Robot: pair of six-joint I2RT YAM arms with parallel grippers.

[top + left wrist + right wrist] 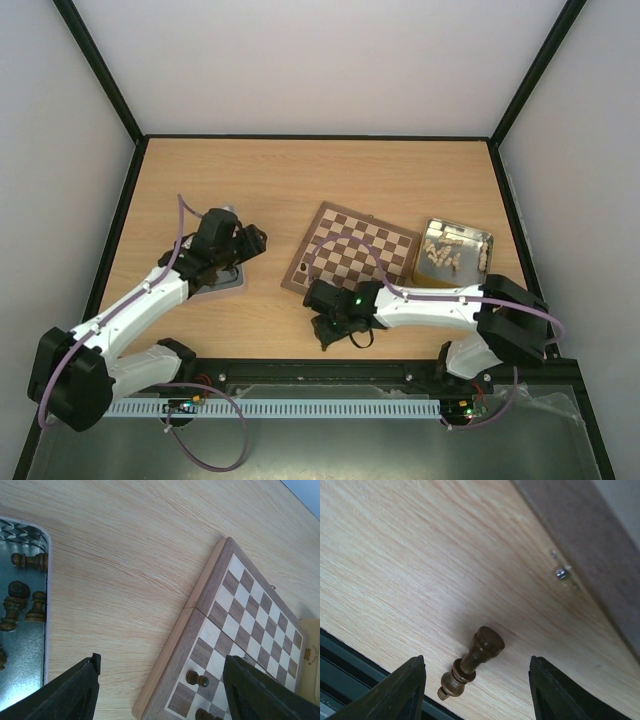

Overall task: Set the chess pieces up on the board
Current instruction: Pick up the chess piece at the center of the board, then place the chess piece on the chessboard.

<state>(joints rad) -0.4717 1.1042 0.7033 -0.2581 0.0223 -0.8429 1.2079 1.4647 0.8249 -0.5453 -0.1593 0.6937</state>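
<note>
The board (365,245) lies mid-table, turned at an angle. A dark chess piece (303,268) stands on its near-left corner; the left wrist view shows two of them there (197,679). My right gripper (335,325) hovers off that corner, near the table's front edge. It is open, with a dark chess piece (472,667) lying on its side on the table between the fingers (402,690), touching neither. My left gripper (245,240) is open and empty over the table, between the grey tray (25,645) of dark chess pieces (15,605) and the board (250,605).
A yellow-sided tray (430,228) with several pale pieces sits right of the board. The black front rail (340,655) runs just past the lying piece. The board's side wall (580,535) with a small metal screw is beside the right gripper.
</note>
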